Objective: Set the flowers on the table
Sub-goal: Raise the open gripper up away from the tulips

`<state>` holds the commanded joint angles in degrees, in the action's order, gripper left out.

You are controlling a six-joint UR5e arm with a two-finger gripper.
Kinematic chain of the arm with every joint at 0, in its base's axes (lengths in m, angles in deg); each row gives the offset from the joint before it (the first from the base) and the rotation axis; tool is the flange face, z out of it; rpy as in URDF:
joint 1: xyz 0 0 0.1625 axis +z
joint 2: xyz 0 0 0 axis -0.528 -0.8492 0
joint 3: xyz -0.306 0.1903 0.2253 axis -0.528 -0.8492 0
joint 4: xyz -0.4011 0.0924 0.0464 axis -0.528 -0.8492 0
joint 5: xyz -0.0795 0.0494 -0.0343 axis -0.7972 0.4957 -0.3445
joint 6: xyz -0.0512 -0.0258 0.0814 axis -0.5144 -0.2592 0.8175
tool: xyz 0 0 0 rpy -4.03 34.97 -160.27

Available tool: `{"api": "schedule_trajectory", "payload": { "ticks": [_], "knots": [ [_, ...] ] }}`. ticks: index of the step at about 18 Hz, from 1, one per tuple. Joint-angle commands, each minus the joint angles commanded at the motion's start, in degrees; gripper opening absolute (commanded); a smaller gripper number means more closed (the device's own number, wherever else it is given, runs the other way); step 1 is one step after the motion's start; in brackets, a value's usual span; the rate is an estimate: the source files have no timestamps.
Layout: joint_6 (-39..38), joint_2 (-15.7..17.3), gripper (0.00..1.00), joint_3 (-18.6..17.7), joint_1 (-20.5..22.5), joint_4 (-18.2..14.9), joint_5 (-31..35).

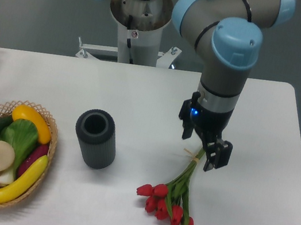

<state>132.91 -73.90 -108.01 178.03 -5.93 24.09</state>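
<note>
On large white rounded-corner tabletop (142,93), grey-and-blue robot arm's black two-finger gripper (203,147) hangs w/ fingers spread, holding nothing, well above stem ends. Bunch of red tulips w/ green stems (174,195) lies flat near front edge.

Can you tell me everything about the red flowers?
The flowers are a bunch of red tulips with green stems and long green leaves, tied together near the stem ends with a pale band. They lie flat on the white table, blooms pointing toward the front edge, stems running up and to the right. The gripper hangs open well above the stem ends and does not hold them. Nothing else touches the bunch; the dark cylinder stands apart, to its left.
</note>
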Motion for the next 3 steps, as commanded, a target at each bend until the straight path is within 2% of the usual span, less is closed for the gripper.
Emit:
{"api": "schedule_trajectory", "payload": {
  "ticks": [3],
  "knots": [
    [-0.2, 0.1, 1.0, -0.1, -0.4, -0.1, 0.1]
  ]
}}
